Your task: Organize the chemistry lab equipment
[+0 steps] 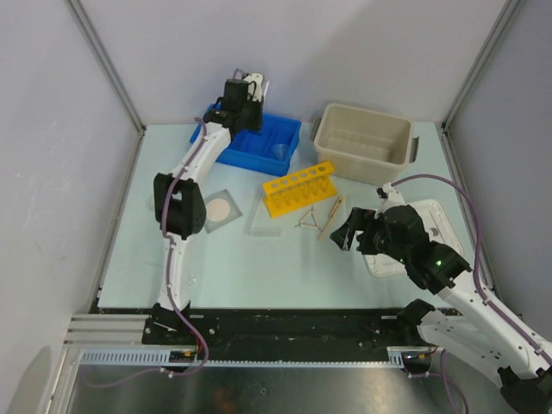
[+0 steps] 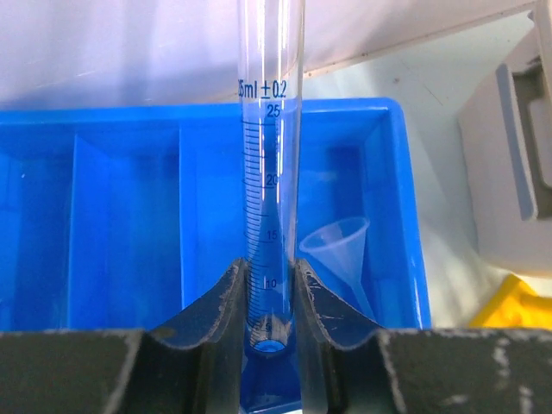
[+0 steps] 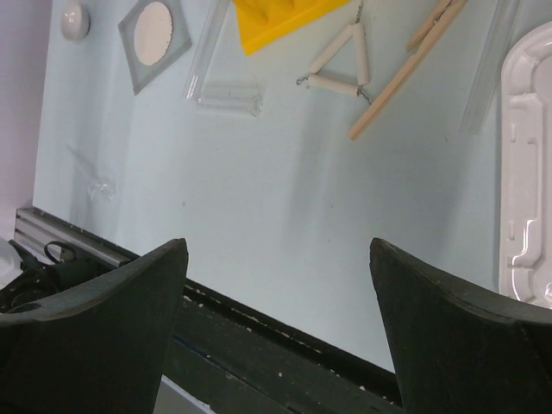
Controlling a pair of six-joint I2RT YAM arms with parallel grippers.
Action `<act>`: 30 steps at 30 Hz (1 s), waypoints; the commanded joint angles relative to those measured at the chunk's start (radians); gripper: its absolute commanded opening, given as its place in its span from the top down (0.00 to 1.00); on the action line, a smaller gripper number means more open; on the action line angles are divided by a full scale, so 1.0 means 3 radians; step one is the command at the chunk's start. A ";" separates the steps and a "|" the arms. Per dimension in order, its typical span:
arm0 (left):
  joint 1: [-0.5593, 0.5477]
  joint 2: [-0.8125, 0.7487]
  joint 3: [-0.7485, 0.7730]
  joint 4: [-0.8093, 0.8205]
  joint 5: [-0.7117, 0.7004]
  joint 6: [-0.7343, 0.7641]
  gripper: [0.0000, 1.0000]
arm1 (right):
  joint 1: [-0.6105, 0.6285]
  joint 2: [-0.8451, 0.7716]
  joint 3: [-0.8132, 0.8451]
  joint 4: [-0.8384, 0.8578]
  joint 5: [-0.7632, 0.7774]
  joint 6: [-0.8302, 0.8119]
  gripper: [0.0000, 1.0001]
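Observation:
In the left wrist view my left gripper [image 2: 270, 276] is shut on the bottom end of a clear graduated cylinder [image 2: 270, 129], held upright over the blue divided bin [image 2: 129, 216]. A clear funnel [image 2: 338, 246] lies in the bin's right compartment. On the table lie the yellow holed rack [image 1: 298, 188], the wire triangle [image 3: 336, 60], the wooden clamp stick [image 3: 405, 73] and the square gauze [image 3: 155, 30]. My right gripper [image 3: 276, 259] hangs open and empty above the table, right of the clamp stick.
A beige tub [image 1: 362, 142] stands at the back right. Its white lid [image 3: 528, 172] lies under my right arm. Clear tubes [image 3: 226, 93] lie by the rack, and another clear tube [image 3: 492, 65] lies beside the lid. The black front rail [image 1: 285, 323] borders the table.

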 commanded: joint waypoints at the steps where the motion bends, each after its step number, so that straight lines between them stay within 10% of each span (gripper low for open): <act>1: -0.0013 0.0342 0.0504 0.0057 0.0132 0.0136 0.76 | 0.0014 -0.0073 -0.0001 0.0070 -0.0009 0.0021 0.09; 30: -0.0002 0.0708 0.0245 0.0191 -0.0116 0.0359 0.71 | -0.0063 0.0059 0.0003 0.0164 0.0084 0.0014 0.09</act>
